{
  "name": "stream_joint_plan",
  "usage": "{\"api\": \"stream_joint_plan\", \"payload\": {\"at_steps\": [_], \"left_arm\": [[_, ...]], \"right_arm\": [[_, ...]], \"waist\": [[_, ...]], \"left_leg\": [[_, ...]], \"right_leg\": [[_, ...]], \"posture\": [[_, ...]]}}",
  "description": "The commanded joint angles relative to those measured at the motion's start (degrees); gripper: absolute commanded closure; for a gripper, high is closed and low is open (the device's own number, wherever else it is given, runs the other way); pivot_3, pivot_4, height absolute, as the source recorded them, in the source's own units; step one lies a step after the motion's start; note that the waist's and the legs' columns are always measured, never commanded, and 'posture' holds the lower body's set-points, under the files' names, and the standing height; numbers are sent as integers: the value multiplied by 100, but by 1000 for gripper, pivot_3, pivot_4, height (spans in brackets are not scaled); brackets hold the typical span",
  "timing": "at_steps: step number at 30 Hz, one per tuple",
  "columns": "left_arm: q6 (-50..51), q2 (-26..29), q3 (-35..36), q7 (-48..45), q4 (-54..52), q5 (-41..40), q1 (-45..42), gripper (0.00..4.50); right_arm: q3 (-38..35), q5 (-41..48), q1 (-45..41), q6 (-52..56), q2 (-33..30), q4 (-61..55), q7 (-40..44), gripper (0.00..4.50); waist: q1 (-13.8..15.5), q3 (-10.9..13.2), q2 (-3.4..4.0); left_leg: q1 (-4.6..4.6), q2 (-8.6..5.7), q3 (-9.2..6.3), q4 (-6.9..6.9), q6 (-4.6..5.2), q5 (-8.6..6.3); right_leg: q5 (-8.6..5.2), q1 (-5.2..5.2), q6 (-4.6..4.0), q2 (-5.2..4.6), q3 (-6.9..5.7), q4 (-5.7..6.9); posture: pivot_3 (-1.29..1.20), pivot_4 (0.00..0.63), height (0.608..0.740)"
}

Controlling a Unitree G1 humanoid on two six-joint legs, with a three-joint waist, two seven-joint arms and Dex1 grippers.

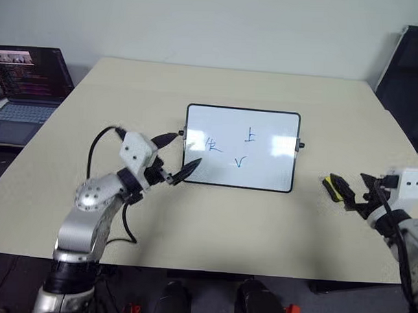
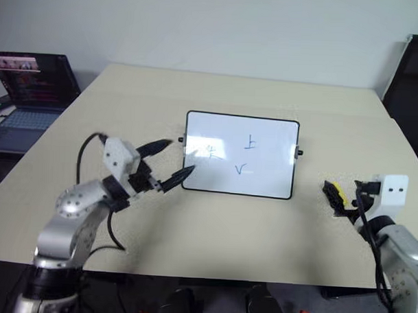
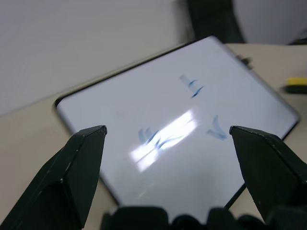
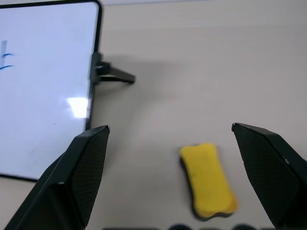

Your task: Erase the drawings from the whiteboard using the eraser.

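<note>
Head view: the whiteboard (image 1: 241, 148) lies mid-frame on the table (image 1: 193, 218), three blue drawings (image 1: 238, 149) on it. The left gripper (image 1: 173, 157) hovers at its left edge, fingers apart; the right gripper (image 1: 354, 192), lower right, is spread wide beside the yellow eraser (image 1: 335, 187).

Left wrist: open fingers frame the board.

Right wrist: eraser lies between the parted fingers, untouched.

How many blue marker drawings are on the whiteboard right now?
3. On the whiteboard, one drawing sits near the left edge under a glare patch, one is near the middle toward the far edge, and a check mark lies below it. None looks hidden.
</note>
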Motion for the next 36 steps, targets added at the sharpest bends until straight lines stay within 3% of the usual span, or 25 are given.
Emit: {"api": "stream_joint_plan", "payload": {"at_steps": [1,5,11,21,34,36], "left_arm": [[302,40,-419,-699,261,-276,-816,0],[504,94,-1041,-1896,774,-374,-1738,0],[385,12,-1436,-2621,1048,-261,-2187,0],[151,92,-1342,-2789,1303,-30,-2275,0],[71,181,-1276,-2738,1315,46,-2125,0],[54,190,-1271,-2730,1335,56,-2121,0]], "right_arm": [[-147,250,-272,519,-212,76,-74,39],[341,58,-682,805,-512,532,135,39],[858,-291,-873,635,-639,977,356,39],[1404,-1172,-1054,-168,-692,1910,820,39],[1362,-1543,-1279,-625,-585,2687,1150,39],[1362,-1578,-1315,-654,-590,2777,1163,405]], "waist": [[-14,1,2],[-64,5,9],[-58,10,18],[-41,14,24],[-39,15,26],[-39,15,26]], "left_leg": [[-1,-1,-1,0,0,0],[-2,0,0,-8,1,-1],[-5,2,-14,-19,10,-6],[-10,0,-18,-11,9,-5],[-10,0,-21,-10,9,-5],[-10,0,-21,-10,9,-5]], "right_leg": [[0,0,0,0,-1,0],[-4,1,9,1,0,-2],[-11,-4,25,8,-11,6],[-9,-2,29,7,-16,9],[-3,-1,41,7,-19,13],[-2,-1,42,7,-20,13]], "posture": [[0,150,740],[0,150,740],[0,150,740],[0,150,740],[0,150,740],[0,150,740]]}}
